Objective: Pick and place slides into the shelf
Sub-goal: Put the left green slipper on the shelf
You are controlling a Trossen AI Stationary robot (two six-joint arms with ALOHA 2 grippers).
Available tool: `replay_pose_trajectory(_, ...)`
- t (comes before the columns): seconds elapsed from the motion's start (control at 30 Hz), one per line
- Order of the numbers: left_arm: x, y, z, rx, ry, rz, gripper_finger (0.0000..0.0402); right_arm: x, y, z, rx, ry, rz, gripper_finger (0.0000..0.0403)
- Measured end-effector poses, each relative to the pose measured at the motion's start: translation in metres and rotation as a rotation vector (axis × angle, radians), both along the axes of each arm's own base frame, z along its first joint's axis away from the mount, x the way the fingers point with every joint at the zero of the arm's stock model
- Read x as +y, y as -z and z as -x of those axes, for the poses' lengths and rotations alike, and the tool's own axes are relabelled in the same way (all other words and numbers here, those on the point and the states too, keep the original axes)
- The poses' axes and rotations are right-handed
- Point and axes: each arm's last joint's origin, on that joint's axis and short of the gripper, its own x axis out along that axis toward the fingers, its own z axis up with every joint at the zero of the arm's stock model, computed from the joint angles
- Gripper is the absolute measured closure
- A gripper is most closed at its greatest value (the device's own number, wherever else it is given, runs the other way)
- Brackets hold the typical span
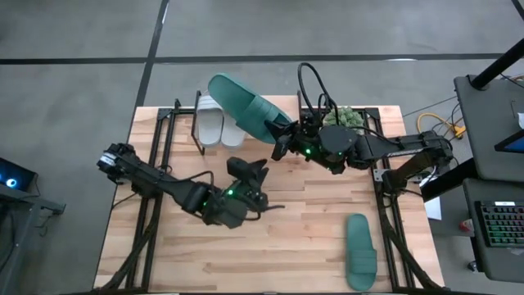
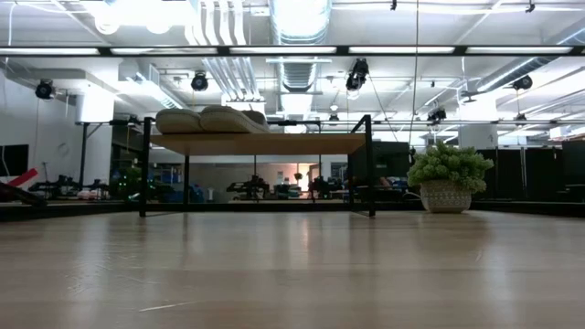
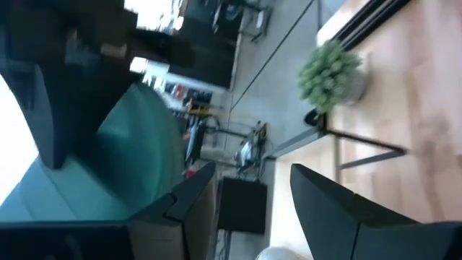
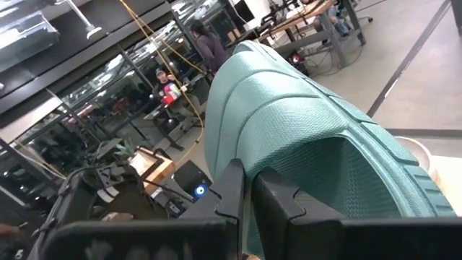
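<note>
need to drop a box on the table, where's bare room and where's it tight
Bare: the table near edge, between the left gripper and the lying teal slide. Tight: far edge, where white slides, right gripper holding a teal slide, and plant cluster.

From above, the right pincer is at the raised teal slide, but its fingertips can't be clearly made out there. That slide covers part of the two pale slides on the shelf. The second teal slide runs very close to the picture's bottom edge. In the low view neither arm shows at all. In the left wrist view everything is smeared; the potted plant is a fuzzy green blob. In the right wrist view the slide's toe end is cut off.
</note>
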Motion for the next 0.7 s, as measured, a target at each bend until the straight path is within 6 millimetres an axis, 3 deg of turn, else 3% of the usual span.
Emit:
replay_pose_trajectory(0.33,0.019,-0.003,-0.006,-0.006,-0.064,-0.003,0.0239,0.000,0.000,0.000,-0.002,0.000,-0.003,0.0387)
replay_pose_trajectory(0.7,0.018,-0.015,-0.009,-0.028,-0.047,-0.046,0.0239,-0.004,0.000,0.000,-0.036,0.009,-0.052,0.0387)
